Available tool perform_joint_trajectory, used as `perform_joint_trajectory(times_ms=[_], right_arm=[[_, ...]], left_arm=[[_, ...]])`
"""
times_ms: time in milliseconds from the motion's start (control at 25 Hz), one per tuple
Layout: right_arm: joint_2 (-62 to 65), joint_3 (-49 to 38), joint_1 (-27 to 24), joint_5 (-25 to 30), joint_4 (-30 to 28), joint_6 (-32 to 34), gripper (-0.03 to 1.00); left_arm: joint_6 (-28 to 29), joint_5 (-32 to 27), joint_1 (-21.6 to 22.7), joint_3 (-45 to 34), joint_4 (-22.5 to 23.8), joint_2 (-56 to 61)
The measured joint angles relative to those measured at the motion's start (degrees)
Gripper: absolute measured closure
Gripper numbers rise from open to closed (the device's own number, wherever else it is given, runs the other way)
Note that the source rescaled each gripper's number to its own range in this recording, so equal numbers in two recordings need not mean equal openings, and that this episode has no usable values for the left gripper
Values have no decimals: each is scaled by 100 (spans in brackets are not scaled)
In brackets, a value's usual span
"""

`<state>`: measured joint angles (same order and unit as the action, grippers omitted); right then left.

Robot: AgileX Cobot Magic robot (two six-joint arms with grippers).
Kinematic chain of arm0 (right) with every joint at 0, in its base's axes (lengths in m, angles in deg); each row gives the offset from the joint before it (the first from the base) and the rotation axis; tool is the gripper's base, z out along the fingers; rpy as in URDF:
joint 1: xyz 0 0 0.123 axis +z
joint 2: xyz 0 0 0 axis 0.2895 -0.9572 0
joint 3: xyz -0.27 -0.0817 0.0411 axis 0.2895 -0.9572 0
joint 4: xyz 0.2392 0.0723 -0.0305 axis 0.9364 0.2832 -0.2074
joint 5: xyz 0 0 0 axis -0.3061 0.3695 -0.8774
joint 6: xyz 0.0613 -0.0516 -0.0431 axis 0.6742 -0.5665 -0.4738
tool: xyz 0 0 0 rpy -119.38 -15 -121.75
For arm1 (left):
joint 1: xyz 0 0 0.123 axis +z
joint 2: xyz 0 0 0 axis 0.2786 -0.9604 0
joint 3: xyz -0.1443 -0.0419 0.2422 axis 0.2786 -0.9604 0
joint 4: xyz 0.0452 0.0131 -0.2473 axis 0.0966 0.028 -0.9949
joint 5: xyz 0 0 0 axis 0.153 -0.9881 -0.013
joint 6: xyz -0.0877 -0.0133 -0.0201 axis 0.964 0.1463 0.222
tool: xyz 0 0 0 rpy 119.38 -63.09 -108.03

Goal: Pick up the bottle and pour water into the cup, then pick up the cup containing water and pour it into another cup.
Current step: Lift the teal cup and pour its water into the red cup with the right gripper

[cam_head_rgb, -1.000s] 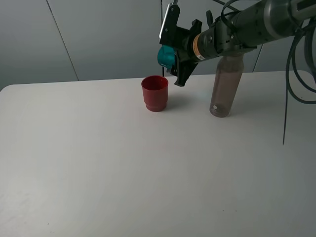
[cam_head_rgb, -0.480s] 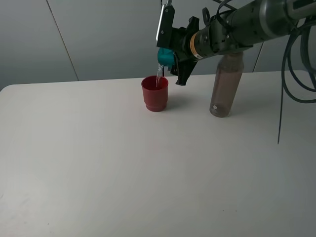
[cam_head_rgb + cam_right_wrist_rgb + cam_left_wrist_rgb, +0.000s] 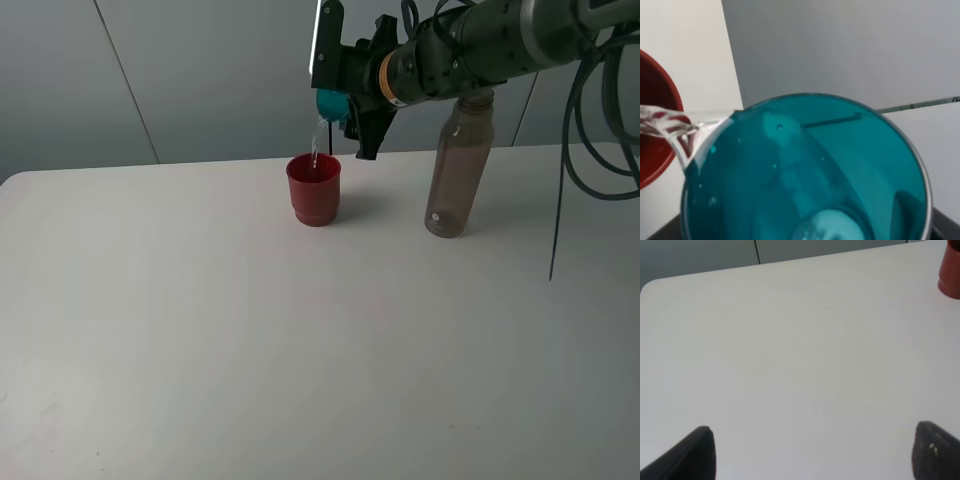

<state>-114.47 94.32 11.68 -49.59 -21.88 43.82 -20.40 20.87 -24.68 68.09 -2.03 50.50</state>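
- The right gripper (image 3: pixel 346 92) is up above the back part of the white table (image 3: pixel 250 350), and its jaws are closed on the teal cup (image 3: pixel 330 105).
- The teal cup is tipped over, with its mouth turned down and to the left.
- A thin stream of water (image 3: pixel 317 142) falls from its rim into the red cup (image 3: pixel 314 190).
- The red cup stands upright on the table, just under the teal cup.
- The smoky bottle (image 3: pixel 455 175) stands upright to the right of the red cup, apart from it; the arm crosses in front of its neck.
- Dark cables (image 3: pixel 578 150) hang at the right edge.
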Motion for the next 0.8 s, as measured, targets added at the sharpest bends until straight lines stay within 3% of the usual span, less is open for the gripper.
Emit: perform_joint_trajectory(times_ms=[440,800], right_arm=[[0,0,0,171,-649,-3,77],[0,0,0,174,-849,-3,77]], left_arm=[[0,0,0,0,0,0],[0,0,0,0,0,0]])
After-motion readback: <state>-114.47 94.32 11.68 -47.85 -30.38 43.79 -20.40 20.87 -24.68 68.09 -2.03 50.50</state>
